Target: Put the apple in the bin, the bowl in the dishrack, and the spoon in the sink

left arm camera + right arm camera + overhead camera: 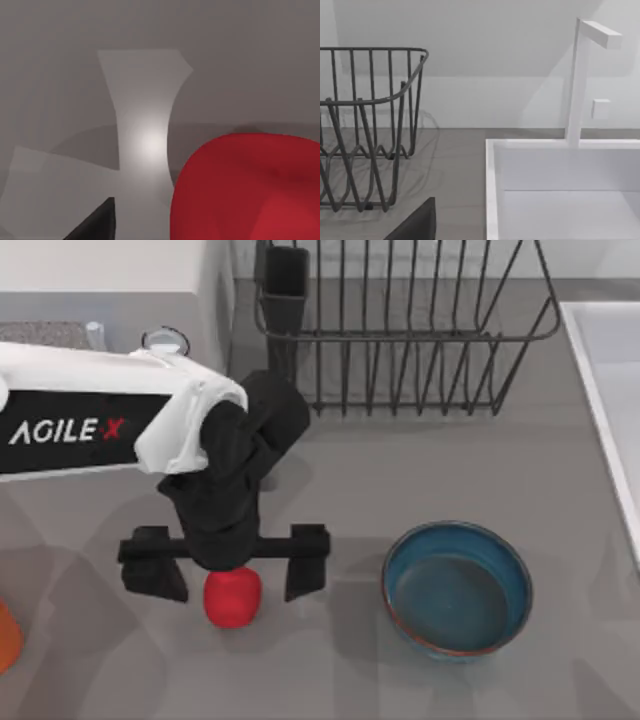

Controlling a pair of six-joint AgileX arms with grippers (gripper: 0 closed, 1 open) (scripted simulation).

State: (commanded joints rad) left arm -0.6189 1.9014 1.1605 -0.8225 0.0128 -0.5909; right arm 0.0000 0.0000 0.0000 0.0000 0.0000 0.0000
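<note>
The left tool (236,574) is held spread wide over the apple (233,597), one finger at the apple's 9 o'clock and the other at its 3 o'clock, neither seen touching it. The apple lies on the grey table (400,480) at the lower left of the top view and appears large and red in the left wrist view (245,190). The bowl (457,587) stands at the apple's 3 o'clock, well apart. The dishrack (400,330) is seen at 12 o'clock and the sink (610,390) at the right edge. From the right wrist the dishrack (365,125) and the sink (560,190) are seen; whether the right tool is released or clenched cannot be told.
</note>
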